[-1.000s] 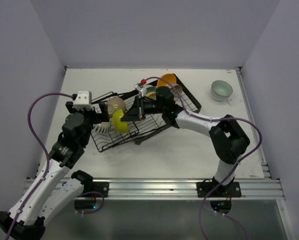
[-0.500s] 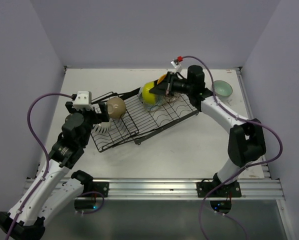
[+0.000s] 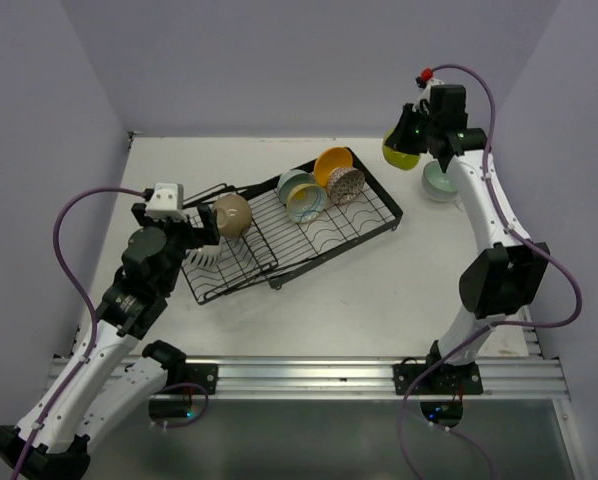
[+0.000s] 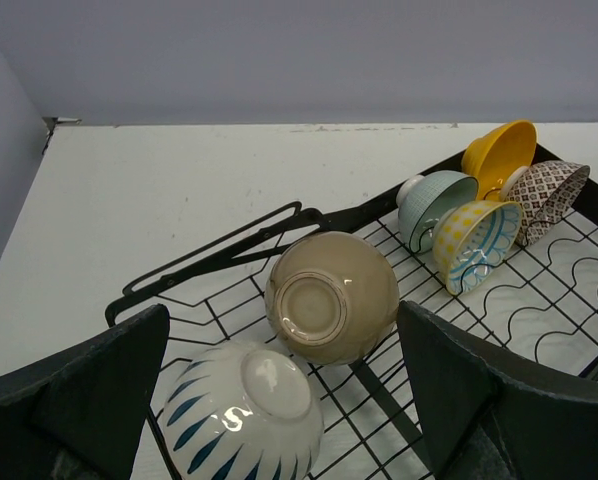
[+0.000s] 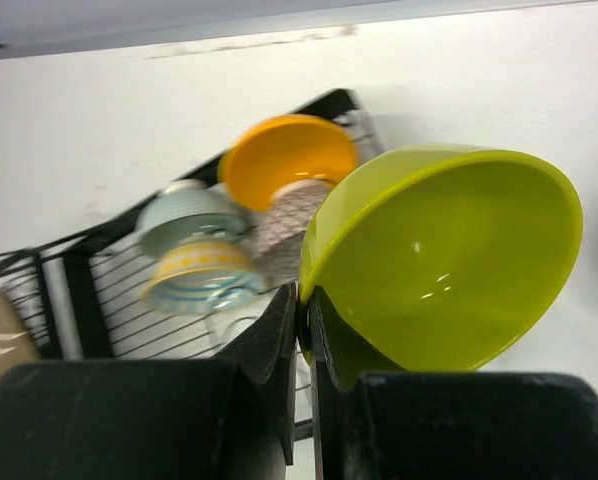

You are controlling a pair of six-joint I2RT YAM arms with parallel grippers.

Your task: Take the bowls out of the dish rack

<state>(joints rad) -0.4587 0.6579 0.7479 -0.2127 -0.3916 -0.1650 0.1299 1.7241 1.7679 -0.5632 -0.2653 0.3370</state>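
right gripper (image 5: 304,310) was pinched shut on the rim of the glossy lime bowl (image 5: 449,260), held up off the table (image 3: 379,290), with the bowl hanging to one side of the fingers. a pale teal-green bowl (image 3: 443,180) sat on the table just under that gripper. left gripper (image 4: 281,318) was spread wide, holding nothing. a smooth beige bowl (image 4: 331,297) lay upside-down just ahead, seen between its fingers, and a white bowl with blue strokes (image 4: 241,412) lay nearer. the black wire dish rack (image 4: 579,270) held both. further ahead, it also held a pale teal bowl (image 4: 431,205), yellow-checked bowl (image 4: 476,245), orange bowl (image 4: 499,157) and brown-patterned bowl (image 4: 546,192), clustered on edge.
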